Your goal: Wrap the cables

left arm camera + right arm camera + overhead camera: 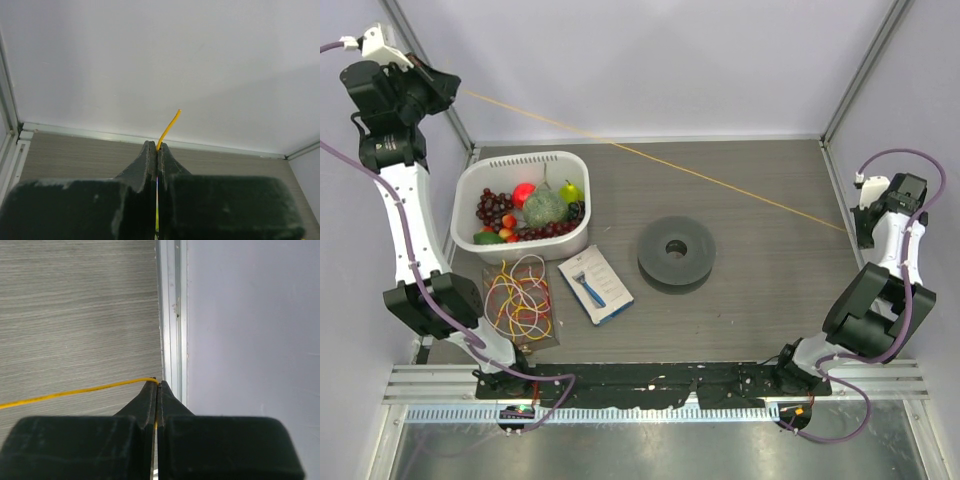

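A thread-thin yellow-orange wire is stretched taut in the air across the table from far left to right. My left gripper is raised high at the far left and shut on one end; a short tip of wire sticks out past its closed fingertips. My right gripper is at the right edge of the table, shut on the other end; the wire runs left from its closed tips. The dark grey round spool lies flat mid-table, below the wire and apart from it.
A white basket of fruit stands at the left. In front of it lie a clear bag of coloured wire loops and a packaged blue razor. Metal frame posts and walls bound the table.
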Available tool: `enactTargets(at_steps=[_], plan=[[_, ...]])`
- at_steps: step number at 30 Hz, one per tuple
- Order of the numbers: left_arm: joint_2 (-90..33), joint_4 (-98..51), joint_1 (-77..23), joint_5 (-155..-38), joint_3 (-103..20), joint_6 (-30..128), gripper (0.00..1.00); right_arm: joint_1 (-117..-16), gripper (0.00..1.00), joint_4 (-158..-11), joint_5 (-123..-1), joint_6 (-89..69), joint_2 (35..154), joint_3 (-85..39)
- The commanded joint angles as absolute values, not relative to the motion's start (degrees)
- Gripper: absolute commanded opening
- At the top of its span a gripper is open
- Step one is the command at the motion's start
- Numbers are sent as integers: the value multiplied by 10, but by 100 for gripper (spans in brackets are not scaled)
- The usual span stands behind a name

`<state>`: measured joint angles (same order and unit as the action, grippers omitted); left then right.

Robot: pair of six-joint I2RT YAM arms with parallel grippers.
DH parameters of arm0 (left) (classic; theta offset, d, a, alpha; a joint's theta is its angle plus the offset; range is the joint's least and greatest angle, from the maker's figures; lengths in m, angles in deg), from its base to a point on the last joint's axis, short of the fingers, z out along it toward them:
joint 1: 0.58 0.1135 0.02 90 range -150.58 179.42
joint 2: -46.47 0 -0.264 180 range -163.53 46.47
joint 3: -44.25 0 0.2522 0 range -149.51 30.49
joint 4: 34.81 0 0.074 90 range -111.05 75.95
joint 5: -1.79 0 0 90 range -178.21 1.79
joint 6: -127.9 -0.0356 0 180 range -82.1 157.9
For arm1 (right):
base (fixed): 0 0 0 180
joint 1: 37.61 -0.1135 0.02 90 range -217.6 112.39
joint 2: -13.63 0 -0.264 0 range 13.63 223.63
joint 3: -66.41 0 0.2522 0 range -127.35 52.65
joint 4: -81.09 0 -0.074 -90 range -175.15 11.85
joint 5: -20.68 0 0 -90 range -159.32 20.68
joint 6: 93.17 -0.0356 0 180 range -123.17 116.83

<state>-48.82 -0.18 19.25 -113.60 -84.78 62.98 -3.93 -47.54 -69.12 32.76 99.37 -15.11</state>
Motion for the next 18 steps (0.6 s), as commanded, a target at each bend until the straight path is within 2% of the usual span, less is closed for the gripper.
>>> enactTargets(at_steps=[1,5,11,12,13,14,15,16,17,18], plan=[[-489,-46,161,-1165,-857,610,0,-19,1,-494,-704,345,983,-144],[-499,-31,35,-1156,-860,540,0,-26,1,-479,-702,314,1003,-164],[-606,-13,-152,-1133,-984,499,0,-27,1,-473,-713,243,1032,-202],[-629,-11,-175,-1130,-1009,489,0,-26,9,-475,-713,243,1024,-192],[-647,-9,-195,-1124,-1037,478,0,-26,27,-481,-711,245,1019,-184],[-668,-8,-216,-1119,-1067,468,0,-26,36,-479,-702,250,1009,-173],[-682,-10,-231,-1121,-1082,463,0,-26,56,-456,-662,269,1003,-169],[-695,-12,-246,-1126,-1094,459,0,-26,64,-449,-647,275,991,-163],[-706,-11,-261,-1131,-1102,454,0,-27,79,-437,-615,283,980,-160],[-710,-11,-271,-1137,-1101,449,0,-28,80,-434,-601,287,959,-153]])
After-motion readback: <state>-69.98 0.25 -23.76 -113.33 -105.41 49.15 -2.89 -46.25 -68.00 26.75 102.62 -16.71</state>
